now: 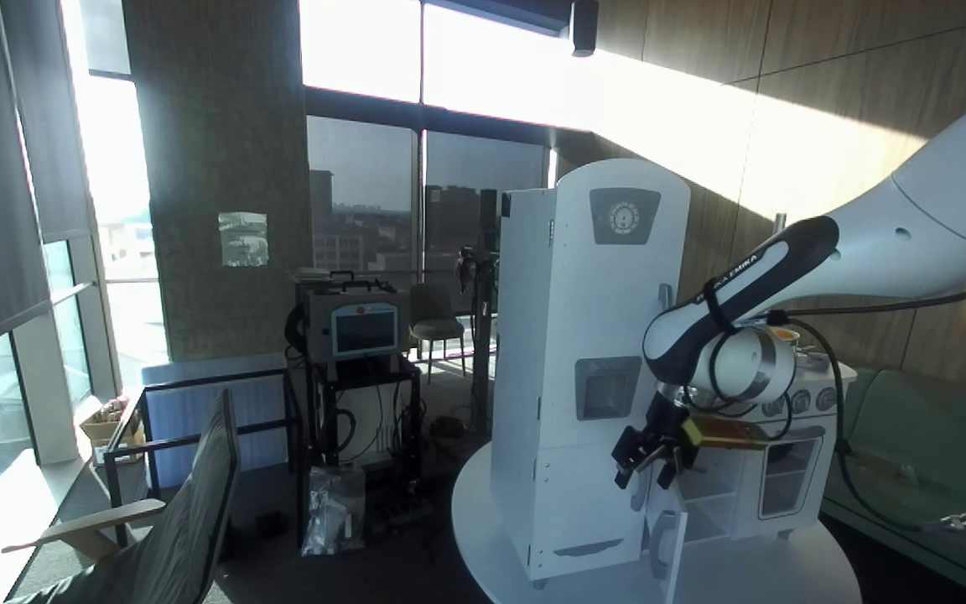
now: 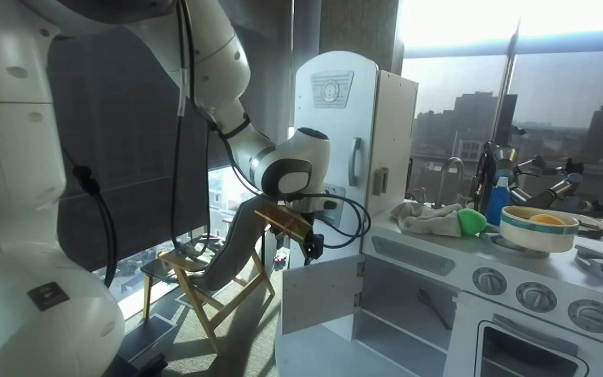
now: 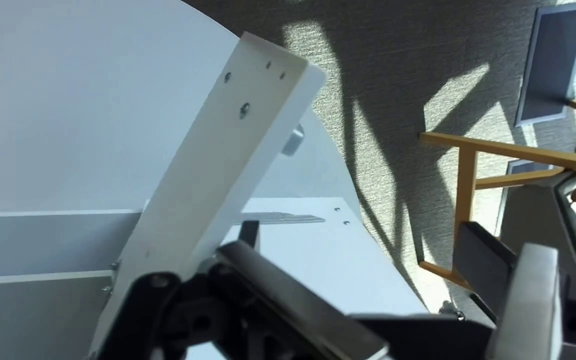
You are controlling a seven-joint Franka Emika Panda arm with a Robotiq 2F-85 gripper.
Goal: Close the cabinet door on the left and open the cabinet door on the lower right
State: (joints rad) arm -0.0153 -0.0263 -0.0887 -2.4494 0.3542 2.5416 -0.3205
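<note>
Cabinet door hangs wide open on the front of the play kitchen, right next to the tall fridge. The tool is on the door's outer side, in front of the fridge. Its fingers are spread apart and hold nothing. I can't tell if one touches the door.

My guess is that this is the left door, and it needs a push to shut. Push on the outside, far from the hinges, and go slowly so it doesn't bang. Mind the handle, because a finger could snag on it. The fridge is near too, so there isn't much room. The next door may be the one on the oven, which looks shut (I'm not sure that's the one they mean).

A spoon is inside the cabinet, and I think the door will miss it. Up top are a cloth, a green ball, a blue bottle and a bowl. A round white worktop holds up the kitchen.
</note>
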